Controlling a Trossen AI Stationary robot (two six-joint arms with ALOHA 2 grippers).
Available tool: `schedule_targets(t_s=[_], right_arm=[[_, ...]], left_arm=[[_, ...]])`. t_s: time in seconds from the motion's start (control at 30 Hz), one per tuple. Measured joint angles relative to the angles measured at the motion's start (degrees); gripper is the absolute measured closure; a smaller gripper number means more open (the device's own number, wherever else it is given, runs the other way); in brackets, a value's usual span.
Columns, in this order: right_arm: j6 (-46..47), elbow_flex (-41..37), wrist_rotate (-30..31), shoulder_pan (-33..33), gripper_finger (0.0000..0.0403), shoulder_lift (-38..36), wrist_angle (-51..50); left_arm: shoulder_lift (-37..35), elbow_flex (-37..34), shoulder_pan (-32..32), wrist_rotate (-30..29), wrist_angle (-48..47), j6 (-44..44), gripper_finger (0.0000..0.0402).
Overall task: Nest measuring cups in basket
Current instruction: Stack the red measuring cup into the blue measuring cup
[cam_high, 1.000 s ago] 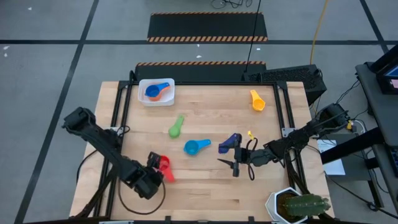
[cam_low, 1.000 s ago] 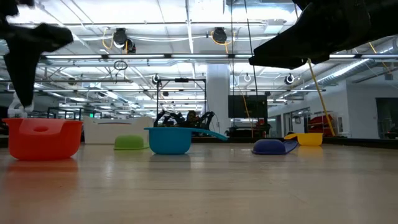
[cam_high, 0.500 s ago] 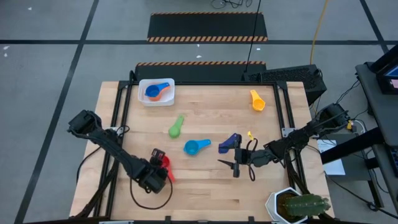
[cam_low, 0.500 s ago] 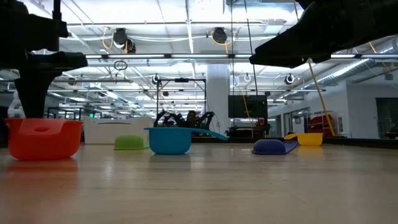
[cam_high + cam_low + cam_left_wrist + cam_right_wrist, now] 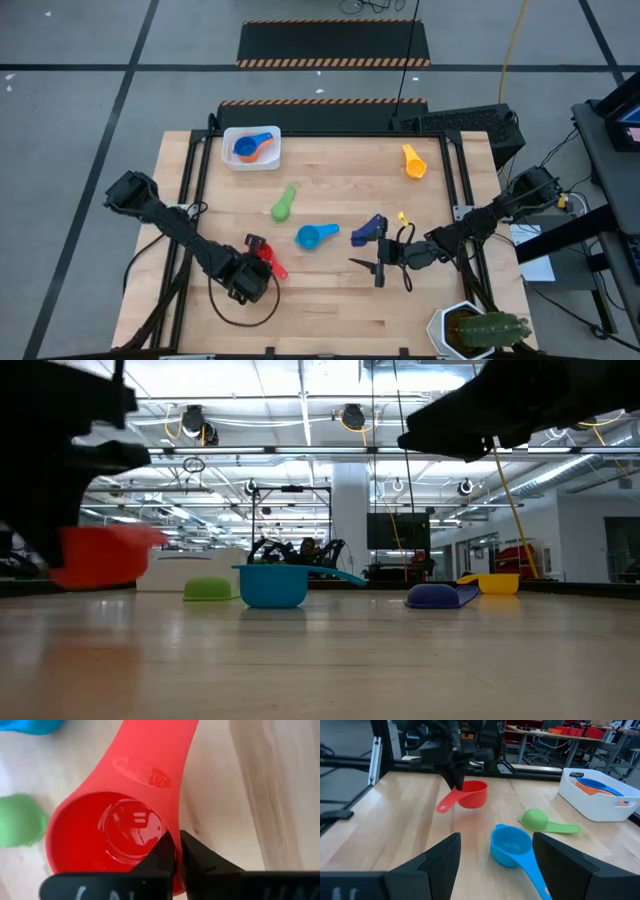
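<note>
1. The left end effector (image 5: 262, 258) is clamped on the rim of the red cup (image 5: 267, 259), which hangs just off the tabletop (image 5: 330, 290) near its front left.
2. The basket (image 5: 228, 145) sits at the back left, holding a blue cup (image 5: 250, 146) over an orange cup (image 5: 592, 789).
3. The green cup (image 5: 283, 206) lies upside down mid-table, with the light blue cup (image 5: 315, 236) just beside it.
4. The navy cup (image 5: 368, 230) lies by the right end effector (image 5: 379, 268), which hovers with fingers wide, holding nothing.
5. The yellow cup (image 5: 412, 160) rests at the back right.
</note>
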Motion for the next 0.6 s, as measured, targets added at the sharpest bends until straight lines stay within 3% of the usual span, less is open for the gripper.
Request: schedule_targets(t_s=[0.17,0.3,0.47,0.6], right_arm=[[-3.93,6.16,0.95,0.02,0.0163,4.02,-3.45],[-14.64,12.70,1.51,0.51,0.0163,9.88,-6.67],[-30.76,17.55,1.70,1.60,0.0163,16.79,0.06],[-39.99,19.48,3.29,1.87,0.0163,20.62,5.00]], left_arm=[[-5.62,0.59,2.08,-1.02,1.55,-3.10,0.0386],[-8.85,0.59,5.20,1.62,6.00,-6.06,0.0391],[-9.44,0.61,7.97,9.04,14.42,-9.00,0.0384],[-8.61,0.63,8.57,11.63,19.03,-11.94,0.0393]])
